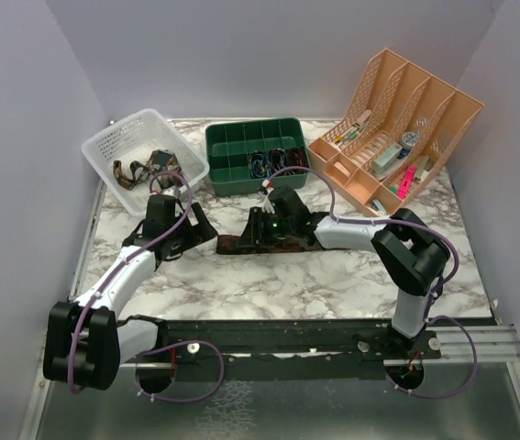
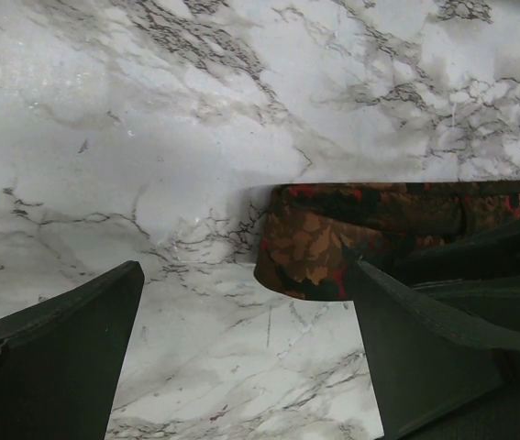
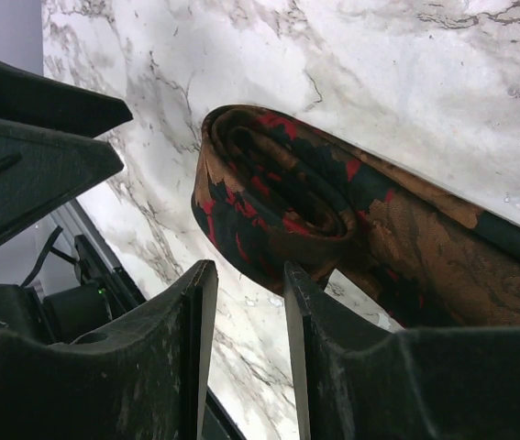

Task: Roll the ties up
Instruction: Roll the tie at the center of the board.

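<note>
A dark brown tie [image 1: 234, 244] with red-orange pattern lies flat on the marble table [image 1: 287, 284]. In the right wrist view one end is wound into a loose roll [image 3: 273, 192], just beyond my right gripper [image 3: 248, 275]. Its jaws stand a small gap apart with only marble between them. In the top view the right gripper [image 1: 261, 229] sits over the tie's middle. My left gripper [image 2: 246, 339] is wide open just above the table, and the tie's other end [image 2: 310, 252] lies by its right finger [image 2: 425, 357]. The left gripper [image 1: 195, 234] is at the tie's left end.
A white basket [image 1: 117, 137] at the back left holds more ties [image 1: 145, 168]. A green divided bin [image 1: 232, 137] behind the grippers holds rolled ties [image 1: 273, 160]. A peach desk organizer [image 1: 425, 101] stands at the back right.
</note>
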Motion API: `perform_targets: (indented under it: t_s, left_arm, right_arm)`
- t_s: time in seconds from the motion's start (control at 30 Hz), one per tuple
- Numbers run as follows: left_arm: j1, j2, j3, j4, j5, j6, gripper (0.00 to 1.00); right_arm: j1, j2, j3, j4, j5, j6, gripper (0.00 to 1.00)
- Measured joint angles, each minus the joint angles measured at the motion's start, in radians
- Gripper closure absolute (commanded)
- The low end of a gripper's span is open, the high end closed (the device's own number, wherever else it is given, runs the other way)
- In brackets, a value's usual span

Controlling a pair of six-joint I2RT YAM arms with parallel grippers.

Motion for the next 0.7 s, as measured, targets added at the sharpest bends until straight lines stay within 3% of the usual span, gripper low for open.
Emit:
perform_targets:
  t_s: [0.33,0.7]
  left_arm:
    - [0.000,0.058,-0.035,0.119,0.175,0.014,0.08]
    - [-0.001,0.127,-0.158,0.386,0.275,-0.034,0.12]
  right_arm:
    - [-0.002,0.012,0.029,-0.047,0.034,-0.024,0.59]
    - [-0.008,0.036,0.030,-0.053,0.038,-0.029,0.59]
